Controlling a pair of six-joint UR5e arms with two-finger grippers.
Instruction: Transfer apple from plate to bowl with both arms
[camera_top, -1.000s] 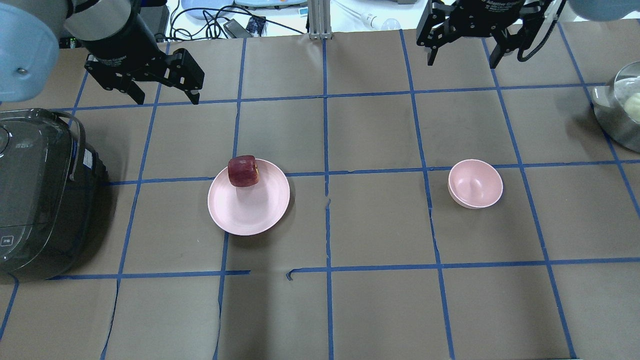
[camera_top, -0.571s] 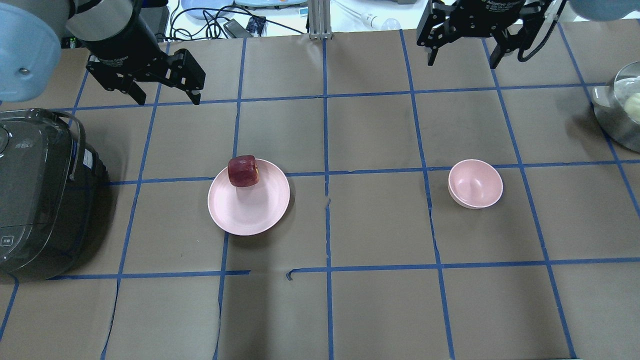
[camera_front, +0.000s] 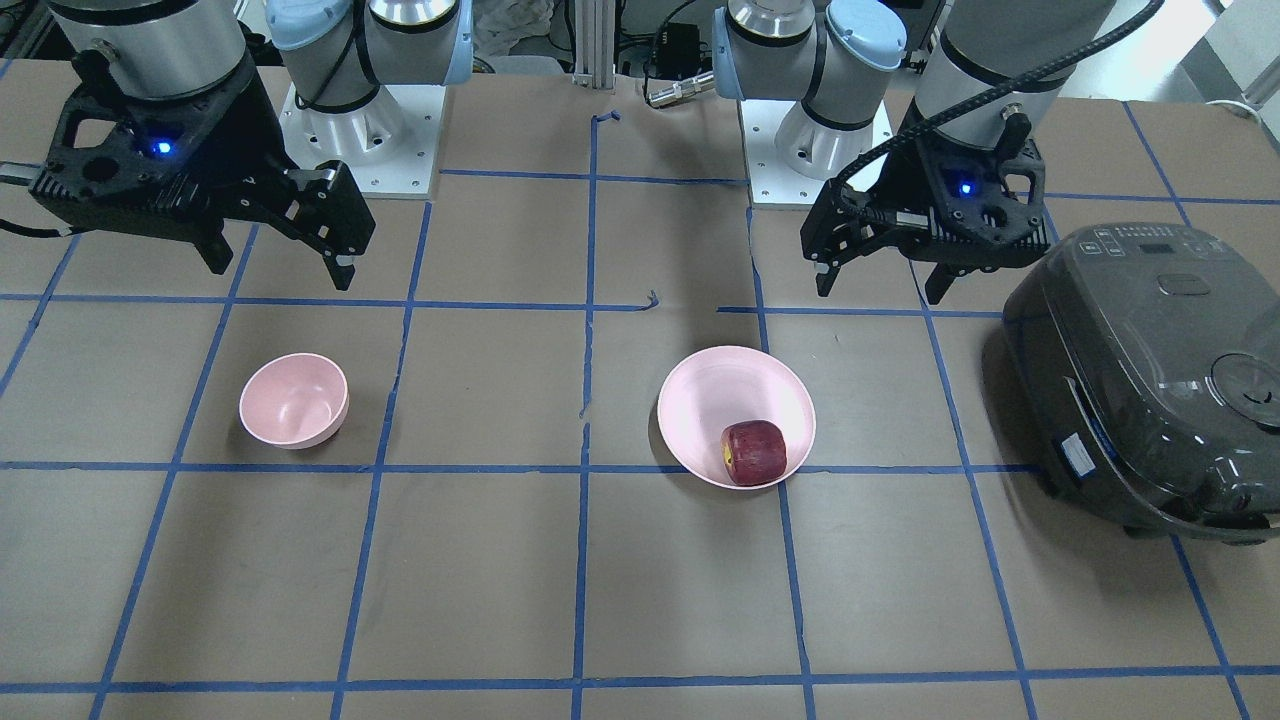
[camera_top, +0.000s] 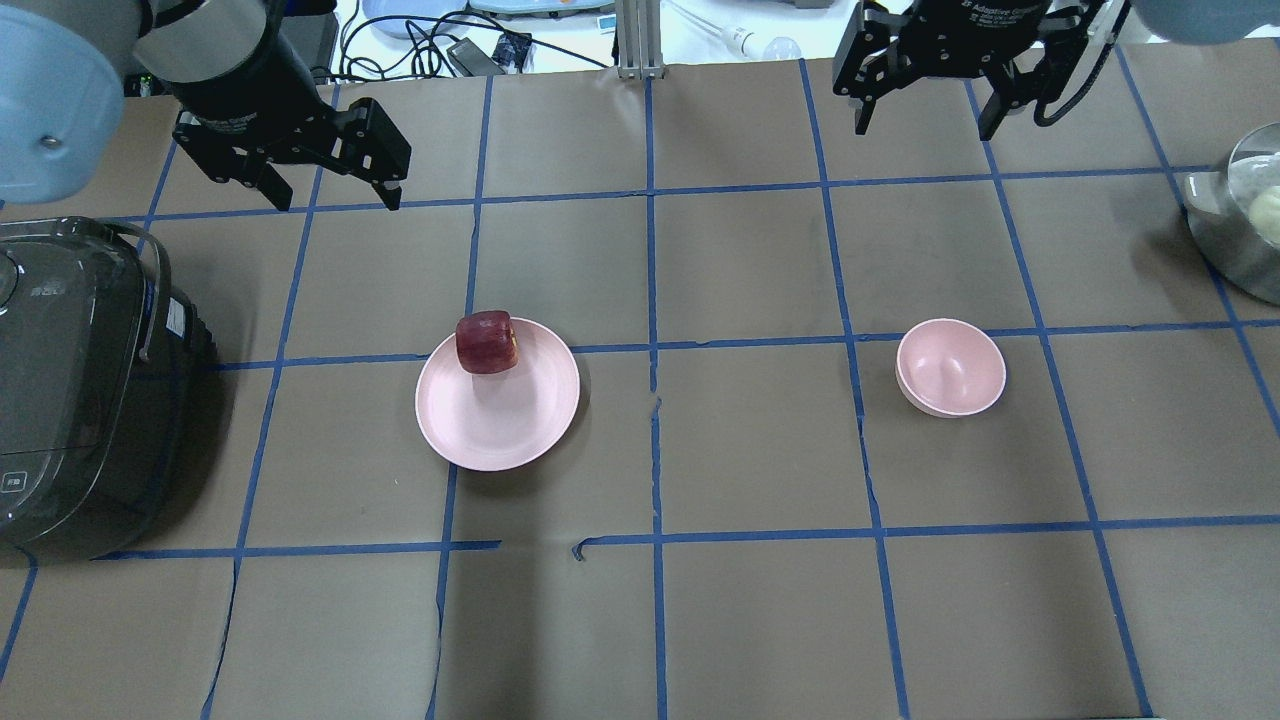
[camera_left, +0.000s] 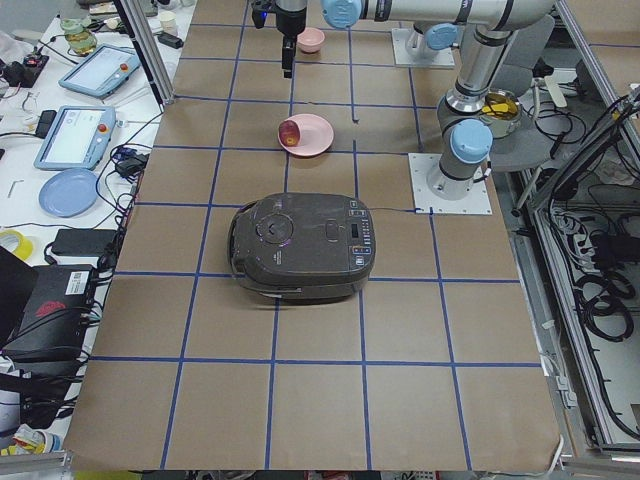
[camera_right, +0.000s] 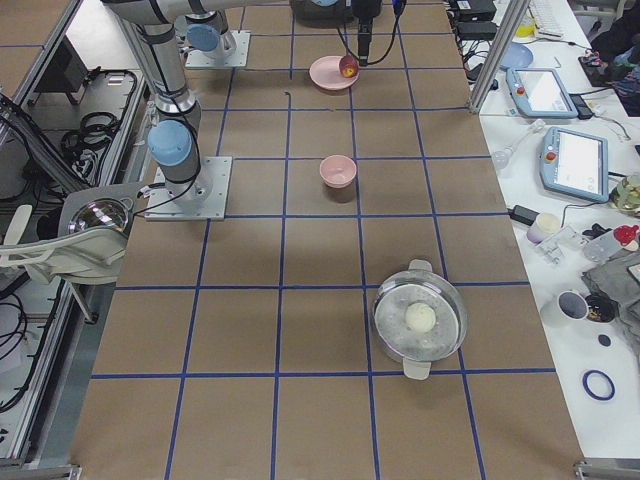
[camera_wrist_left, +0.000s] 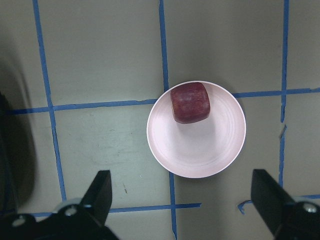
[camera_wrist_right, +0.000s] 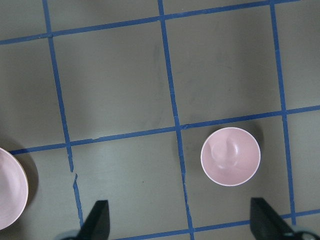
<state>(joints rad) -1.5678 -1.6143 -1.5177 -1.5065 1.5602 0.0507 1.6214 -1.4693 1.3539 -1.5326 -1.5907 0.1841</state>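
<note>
The dark red apple (camera_top: 487, 342) sits on the far edge of the pale pink plate (camera_top: 500, 420) and also shows in the left wrist view (camera_wrist_left: 190, 102). The small pink bowl (camera_top: 950, 367) stands empty to the right, apart from the plate. My left gripper (camera_top: 335, 200) is open and empty, held high over the table, beyond and left of the plate. My right gripper (camera_top: 925, 128) is open and empty, high above the far side of the table, beyond the bowl (camera_wrist_right: 230, 156).
A dark grey rice cooker (camera_top: 80, 380) stands at the table's left end, close to the left arm. A metal pot (camera_top: 1245, 215) with a pale round item inside stands at the right edge. Blue tape lines mark a grid on the brown table cover.
Both arms have shifted only very slightly. The apple, plate and bowl have not moved.
</note>
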